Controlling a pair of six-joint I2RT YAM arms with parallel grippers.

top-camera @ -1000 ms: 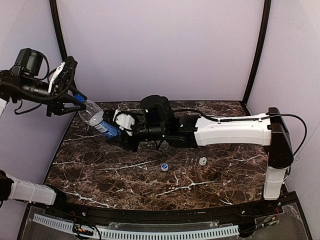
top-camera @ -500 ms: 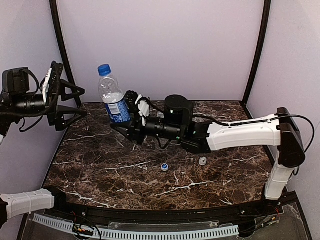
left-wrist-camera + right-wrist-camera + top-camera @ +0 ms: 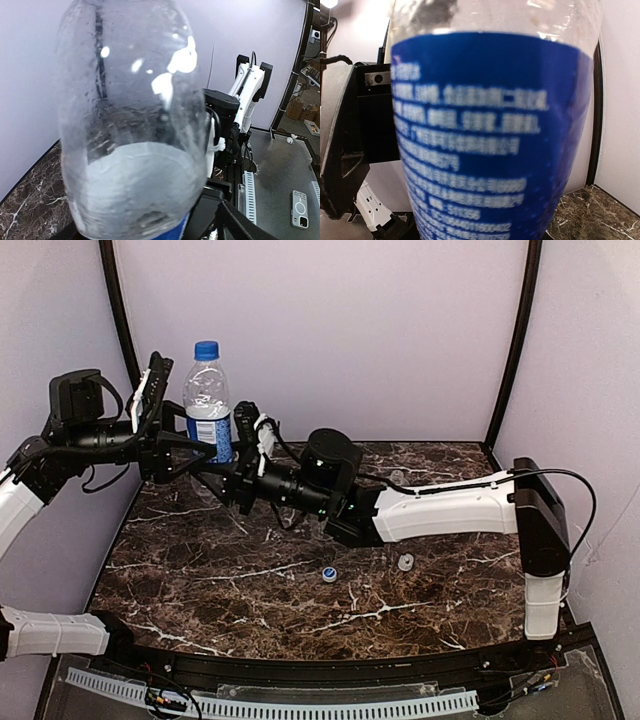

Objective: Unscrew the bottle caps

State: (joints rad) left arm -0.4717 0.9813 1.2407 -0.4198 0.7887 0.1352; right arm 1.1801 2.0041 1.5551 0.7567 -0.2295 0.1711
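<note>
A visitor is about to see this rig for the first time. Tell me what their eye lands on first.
A blue-labelled bottle stands out, held upright above the far left of the marble table by the right gripper, its blue cap on. The left gripper sits close beside it. Two loose caps lie on the table near the middle.

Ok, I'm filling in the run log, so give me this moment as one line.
right gripper: shut on bottle, upright, off table | blue cap: on | left gripper: open beside bottle | two loose caps on table
</note>
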